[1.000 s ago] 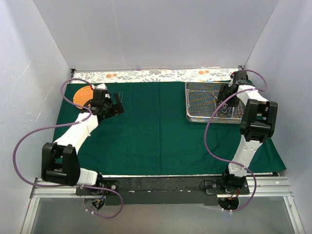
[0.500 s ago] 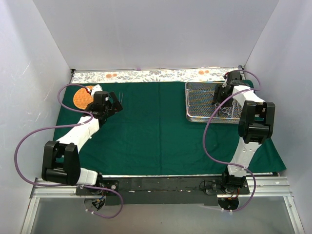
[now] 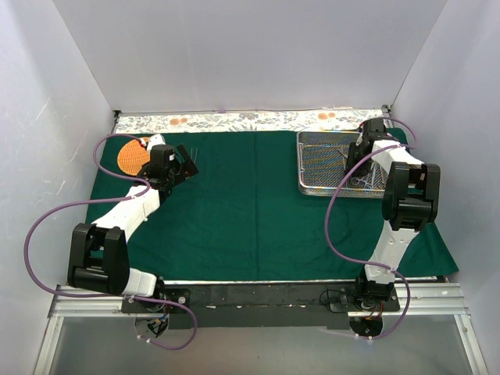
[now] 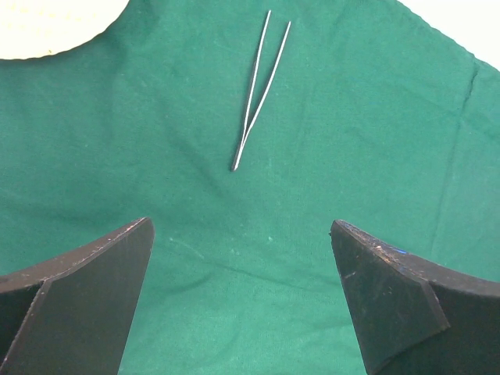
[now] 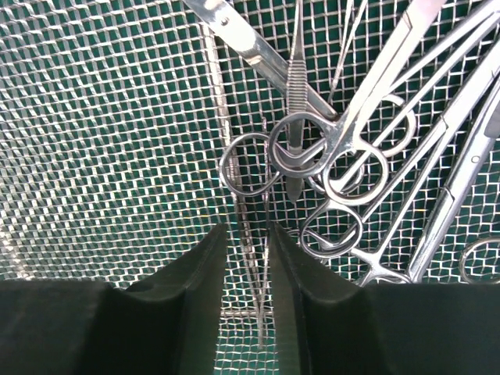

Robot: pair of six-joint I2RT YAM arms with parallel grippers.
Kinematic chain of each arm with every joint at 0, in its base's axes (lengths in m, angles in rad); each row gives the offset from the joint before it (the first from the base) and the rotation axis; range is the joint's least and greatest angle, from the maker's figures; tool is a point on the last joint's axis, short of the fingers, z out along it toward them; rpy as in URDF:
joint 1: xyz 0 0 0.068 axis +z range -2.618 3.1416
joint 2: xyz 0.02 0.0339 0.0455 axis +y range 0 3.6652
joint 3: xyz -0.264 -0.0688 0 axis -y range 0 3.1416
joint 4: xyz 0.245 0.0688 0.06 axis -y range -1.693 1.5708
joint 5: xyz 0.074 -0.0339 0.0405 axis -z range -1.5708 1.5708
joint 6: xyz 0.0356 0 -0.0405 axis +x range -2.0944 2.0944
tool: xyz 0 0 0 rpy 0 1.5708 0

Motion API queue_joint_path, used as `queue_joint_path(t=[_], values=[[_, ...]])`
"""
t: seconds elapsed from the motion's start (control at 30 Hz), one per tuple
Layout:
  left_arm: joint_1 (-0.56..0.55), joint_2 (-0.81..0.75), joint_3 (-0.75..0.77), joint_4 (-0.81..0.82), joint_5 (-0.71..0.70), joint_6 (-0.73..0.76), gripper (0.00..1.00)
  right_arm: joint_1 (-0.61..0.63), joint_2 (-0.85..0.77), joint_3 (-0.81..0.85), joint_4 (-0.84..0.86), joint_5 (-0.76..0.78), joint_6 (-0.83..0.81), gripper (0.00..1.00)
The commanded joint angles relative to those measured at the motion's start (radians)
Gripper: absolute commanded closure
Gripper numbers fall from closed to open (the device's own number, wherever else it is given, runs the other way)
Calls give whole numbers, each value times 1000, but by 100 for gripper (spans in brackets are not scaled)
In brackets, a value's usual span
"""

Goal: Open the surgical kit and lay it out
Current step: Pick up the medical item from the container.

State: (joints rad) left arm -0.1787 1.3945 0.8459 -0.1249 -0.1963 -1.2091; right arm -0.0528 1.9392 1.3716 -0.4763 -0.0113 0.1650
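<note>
Left tool point(image 4: 242, 234) wide apart, empty, hovering over cloth point(image 4: 375, 141). Tweezers point(image 4: 258, 94) lie alone at its 12 o'clock, likely set there as first laid-out piece. Cloth spread flat on tabletop as layout surface. Tray point(image 3: 300, 168) at cloth's 2 o'clock holds tangled scissors, forceps point(image 5: 351, 156). Right tool point(image 5: 247, 266) inside tray, nearly together astride thin straight piece point(image 5: 225, 166). Clamped or not, cannot tell. Probably fetching next piece.

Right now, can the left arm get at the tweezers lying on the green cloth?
Probably yes. The left pincer is open, with the tweezers lying alone on the green cloth just ahead of its fingers. Nothing sits between them, and the orange basket is off to one side.
</note>
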Motion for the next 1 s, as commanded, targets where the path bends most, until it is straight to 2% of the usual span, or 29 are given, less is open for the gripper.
queue_joint_path(t=[0.0,0.13,0.27,0.33,0.47,0.63,0.83,0.97], values=[[-4,-28,-13,28,15,2,2,1,4,-13,-19,40,-24,65],[-4,-48,-25,31,21,0,2,25,18,-9,-25,72,-54,66],[-4,-75,-44,31,26,-1,2,50,18,-14,-33,134,-71,78],[-4,-94,-48,33,26,0,2,91,12,-20,-31,158,-76,80],[-4,-133,-67,37,38,8,2,128,-9,-26,-25,159,-79,91],[-4,-193,-96,45,58,11,2,140,-49,-46,1,67,-52,98],[-4,-252,-126,50,90,16,2,140,-98,-85,77,-104,-1,99],[-5,-282,-137,51,116,20,2,142,-134,-92,116,-133,18,99]])
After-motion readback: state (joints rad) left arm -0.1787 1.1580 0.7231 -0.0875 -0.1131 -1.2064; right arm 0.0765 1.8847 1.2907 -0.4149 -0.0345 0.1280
